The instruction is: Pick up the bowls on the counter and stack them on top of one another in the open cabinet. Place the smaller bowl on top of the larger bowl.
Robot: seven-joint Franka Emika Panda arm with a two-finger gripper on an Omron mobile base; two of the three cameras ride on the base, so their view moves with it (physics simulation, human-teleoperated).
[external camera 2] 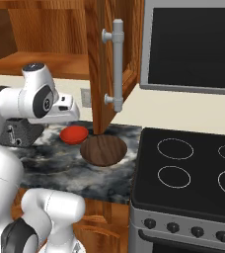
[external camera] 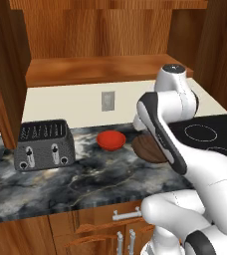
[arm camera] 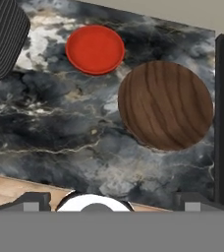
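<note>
Fingers (arm camera: pixel 35 201) apparently wide apart, above counter (arm camera: pixel 60 128), red bowl (arm camera: pixel 95 49) beside brown bowl (arm camera: pixel 165 105)

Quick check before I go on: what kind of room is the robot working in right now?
A rendered home kitchen, by the look of it: a veined dark marble counter with a toaster, a black stovetop beside it, and wooden wall cabinets above.
</note>
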